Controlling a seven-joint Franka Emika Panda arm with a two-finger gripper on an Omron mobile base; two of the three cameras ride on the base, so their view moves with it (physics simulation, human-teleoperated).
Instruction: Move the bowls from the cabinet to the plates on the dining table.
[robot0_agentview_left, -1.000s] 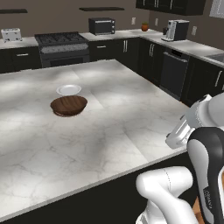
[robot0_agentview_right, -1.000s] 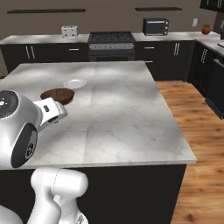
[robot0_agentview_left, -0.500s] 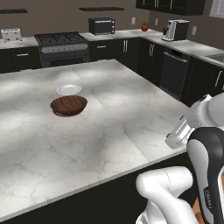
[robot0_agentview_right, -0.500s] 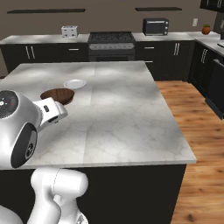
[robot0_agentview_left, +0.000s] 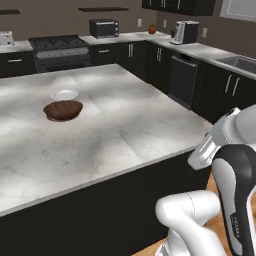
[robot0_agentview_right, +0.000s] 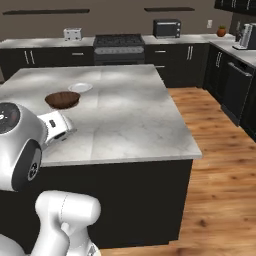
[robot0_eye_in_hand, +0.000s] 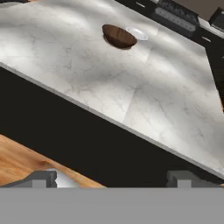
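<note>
Hand (robot0_eye_in_hand: 111, 177): fully open, empty, off the table (robot0_agentview_left: 130, 125) edge.
Brown bowl (robot0_agentview_left: 63, 109): set beside bare plate (robot0_agentview_left: 64, 94).
Risk: red bowl still due; careless placing could nudge that plate.

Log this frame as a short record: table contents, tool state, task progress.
table: marble top, carries a wooden bowl and a plate
wooden bowl: upright on the table, its plate hidden under it if there is one
plate: pale, bare, just behind the wooden bowl toward the stove
red bowl: not delivered yet, the plate holds nothing
tool: open, empty, held off the table's near edge above the wood floor
progress: one bowl on the table, second plate waiting
</note>
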